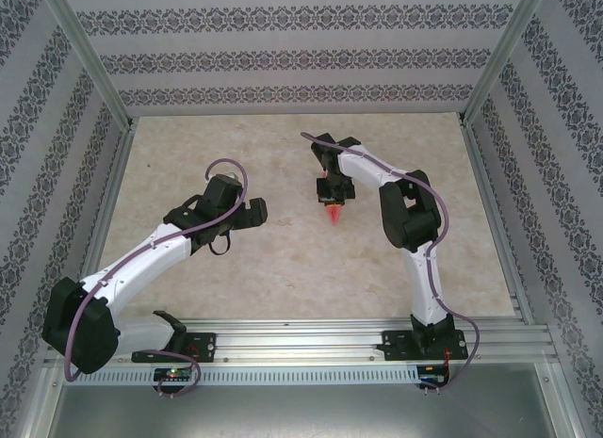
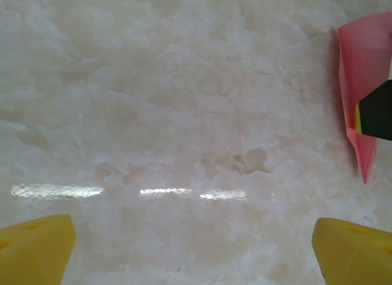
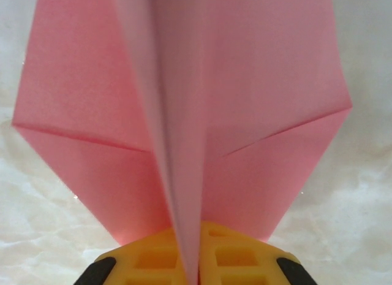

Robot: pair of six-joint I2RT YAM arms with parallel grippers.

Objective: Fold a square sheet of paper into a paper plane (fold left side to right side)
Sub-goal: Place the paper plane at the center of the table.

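On my left, my left claw (image 1: 247, 215) hangs over the bare marble counter (image 1: 283, 155) with its yellow fingertips (image 2: 37, 245) spread wide and nothing between them. It has no share in the hold.

To its right, near the middle of the counter, my right claw (image 1: 330, 195) is pinched tight on the paper plane (image 1: 333, 213). The pink sheet is already a pointed dart. From my right wrist I see its middle ridge (image 3: 177, 174) clamped between my fingers, a wing spreading to either side and a slanted crease crossing each wing. The left-to-right fold looks done. I judge little is left, perhaps flattening the wings and setting the plane down.

Its tip (image 2: 365, 171) points toward my bases. I cannot tell whether it touches the marble.

Nothing lies between my claws. The patterned walls (image 1: 283, 61) and the frame post (image 1: 499, 61) at the right stand well apart.
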